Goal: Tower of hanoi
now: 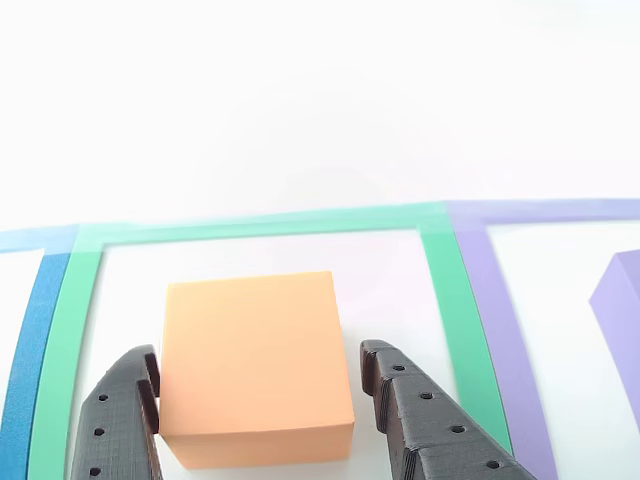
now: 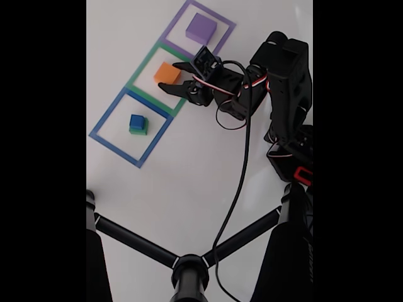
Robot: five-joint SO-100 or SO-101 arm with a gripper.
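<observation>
The orange block [image 1: 255, 360] sits inside the green taped square [image 1: 440, 300]. My gripper [image 1: 262, 385] is open, with one black finger [image 1: 125, 410] at the block's left side and the other a little off its right side. In the fixed view the gripper [image 2: 170, 76] reaches over the orange block [image 2: 167, 73] from the right. The purple block [image 2: 201, 28] lies in the purple taped square, and its edge [image 1: 620, 300] shows in the other view. The small blue block [image 2: 136, 120] rests on the green block [image 2: 139, 131] inside the blue taped square.
Three taped squares run in a diagonal row: blue [image 2: 104, 135], green [image 2: 141, 66], purple [image 2: 223, 25]. The arm's body [image 2: 286, 82] stands to the right, and a black cable [image 2: 236, 189] trails down to black tripod legs [image 2: 138, 242] at the bottom.
</observation>
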